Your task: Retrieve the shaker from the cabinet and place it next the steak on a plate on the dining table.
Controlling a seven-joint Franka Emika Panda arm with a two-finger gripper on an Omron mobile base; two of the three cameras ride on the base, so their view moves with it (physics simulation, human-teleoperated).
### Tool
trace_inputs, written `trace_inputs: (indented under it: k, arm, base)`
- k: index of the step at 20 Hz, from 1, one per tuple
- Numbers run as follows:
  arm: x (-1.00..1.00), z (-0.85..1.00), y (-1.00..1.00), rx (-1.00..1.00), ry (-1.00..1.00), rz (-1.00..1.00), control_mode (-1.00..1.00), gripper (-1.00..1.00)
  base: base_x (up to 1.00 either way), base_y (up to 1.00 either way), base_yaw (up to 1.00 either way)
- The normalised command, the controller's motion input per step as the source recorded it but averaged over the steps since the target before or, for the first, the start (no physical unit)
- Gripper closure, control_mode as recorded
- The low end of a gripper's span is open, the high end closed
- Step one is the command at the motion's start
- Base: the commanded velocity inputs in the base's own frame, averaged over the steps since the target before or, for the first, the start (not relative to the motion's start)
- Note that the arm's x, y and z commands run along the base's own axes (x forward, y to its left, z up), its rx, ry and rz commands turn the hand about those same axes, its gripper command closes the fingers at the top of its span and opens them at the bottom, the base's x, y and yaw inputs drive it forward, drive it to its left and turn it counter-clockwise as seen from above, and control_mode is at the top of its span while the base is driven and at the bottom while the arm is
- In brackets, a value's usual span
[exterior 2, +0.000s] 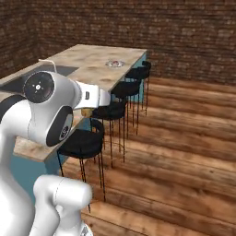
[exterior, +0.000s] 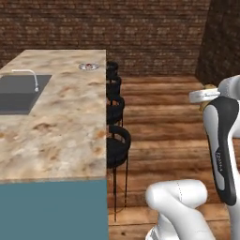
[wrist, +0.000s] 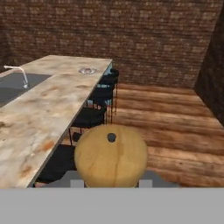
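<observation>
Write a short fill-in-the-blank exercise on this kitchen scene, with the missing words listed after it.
1. The end effector is closed on the wooden ____.
2. The plate sits on the dining table near its ____ end.
3. The black stools stand on a ____ floor.
4. The wall behind the table is made of ____.

Missing words: shaker; far; wooden; brick

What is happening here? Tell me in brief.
The robot's hand is shut on the wooden shaker, carrying it in the air beside the dining table, over the wooden floor by the black stools. The plate with the steak sits at the table's far end, some way ahead, so the shaker is not yet placed.
</observation>
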Motion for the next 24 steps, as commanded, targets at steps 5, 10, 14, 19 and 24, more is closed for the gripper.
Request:
trace_inputs:
  k: [5, 10, 14, 19, 24]
  arm:
    - [0.0, 0.0, 0.0, 0.0, 0.0, 0.0, 1.0, 1.0]
    - [0.0, 0.0, 0.0, 0.0, 0.0, 0.0, 1.0, 1.0]
    - [0.0, 0.0, 0.0, 0.0, 0.0, 0.0, 1.0, 1.0]
    - [0.0, 0.0, 0.0, 0.0, 0.0, 0.0, 1.0, 1.0]
    - [0.0, 0.0, 0.0, 0.0, 0.0, 0.0, 1.0, 1.0]
  base:
    - [0.92, -0.9, 0.53]
    - [0.83, -0.93, 0.52]
    - [0.61, -1.0, 0.5]
    - [0.51, -1.0, 0.44]
    - [0.55, -0.99, 0.42]
